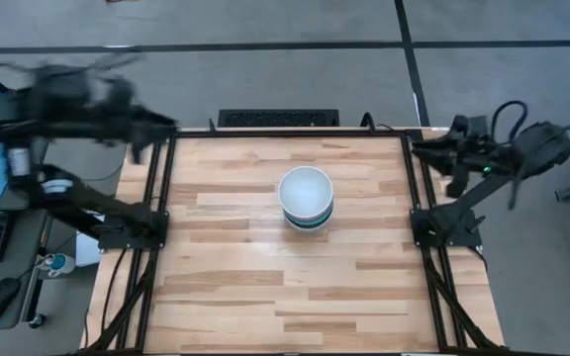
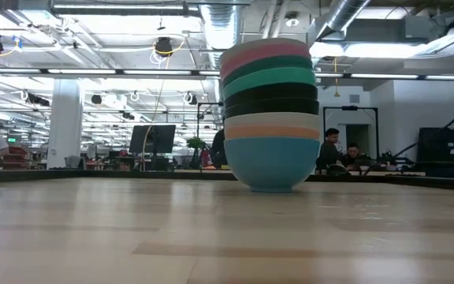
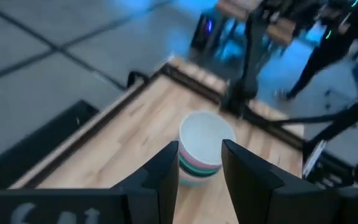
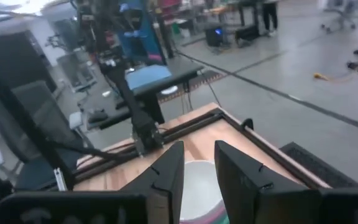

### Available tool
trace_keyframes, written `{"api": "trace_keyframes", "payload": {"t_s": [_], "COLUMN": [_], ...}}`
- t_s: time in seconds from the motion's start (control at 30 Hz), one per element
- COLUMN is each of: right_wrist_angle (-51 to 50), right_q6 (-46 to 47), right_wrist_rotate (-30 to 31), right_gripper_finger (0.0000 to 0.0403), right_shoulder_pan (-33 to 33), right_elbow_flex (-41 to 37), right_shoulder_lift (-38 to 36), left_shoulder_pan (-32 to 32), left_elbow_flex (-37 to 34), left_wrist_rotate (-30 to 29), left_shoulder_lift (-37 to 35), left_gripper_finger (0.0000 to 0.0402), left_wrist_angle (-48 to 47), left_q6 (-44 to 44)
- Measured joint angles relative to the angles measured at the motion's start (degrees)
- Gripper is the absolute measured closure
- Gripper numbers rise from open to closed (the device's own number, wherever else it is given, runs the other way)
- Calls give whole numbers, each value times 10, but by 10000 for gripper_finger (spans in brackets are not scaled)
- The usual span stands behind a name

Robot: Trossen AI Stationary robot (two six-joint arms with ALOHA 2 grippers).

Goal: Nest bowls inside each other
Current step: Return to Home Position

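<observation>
One stack of bowls (image 1: 306, 198) sits about mid-tabletop (image 1: 226, 287), slightly toward the far edge. Open wood on all sides. The stack is well apart from every edge and from the black rails (image 1: 165, 188) down both sides.

Two arms, both outboard:
- Left arm (image 1: 67, 104) is over the far-left corner, mostly beyond the rail.
- Right arm (image 1: 503, 148) is outside the far-right corner.
- Neither is over the stack.

Left end effector (image 3: 199, 146): fingers apart, nothing between them, pointed at the stack from well off. Right end effector (image 4: 199, 146): fingers apart too, empty, with the stack's rim showing past them.

Count from the low view, bottom up:
- 1 cyan-blue
- 1 orange
- 1 white
- black band, one or two, can't split it
- 1 teal-green
- 1 dark teal
- 1 pink
- 1 pale top bowl, which reads white from above

Stack stands upright, every bowl nested in the one below.
</observation>
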Motion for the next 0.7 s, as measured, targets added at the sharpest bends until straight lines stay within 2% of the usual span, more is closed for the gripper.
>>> {"api": "trace_keyframes", "payload": {"t_s": [0.13,0.3,0.4,0.53,0.63,0.7], "right_wrist_angle": [28,109,171,272,342,364], "right_q6": [-70,-99,-132,-193,-234,-248], "right_wrist_rotate": [-17,-21,-62,-89,-125,-114], "right_gripper_finger": [291,291,291,291,291,291], "right_shoulder_pan": [16,32,35,34,34,34], "right_elbow_flex": [-85,-221,-307,-433,-520,-553], "right_shoulder_lift": [-77,-190,-272,-380,-455,-449], "left_shoulder_pan": [-16,-18,-18,-19,-18,-18], "left_elbow_flex": [-55,-166,-233,-368,-481,-553], "left_wrist_rotate": [7,13,39,51,82,107], "left_shoulder_lift": [-80,-160,-235,-331,-410,-465], "left_gripper_finger": [290,290,290,290,290,290], "left_wrist_angle": [8,79,89,120,208,248], "left_q6": [38,98,123,90,78,78]}}
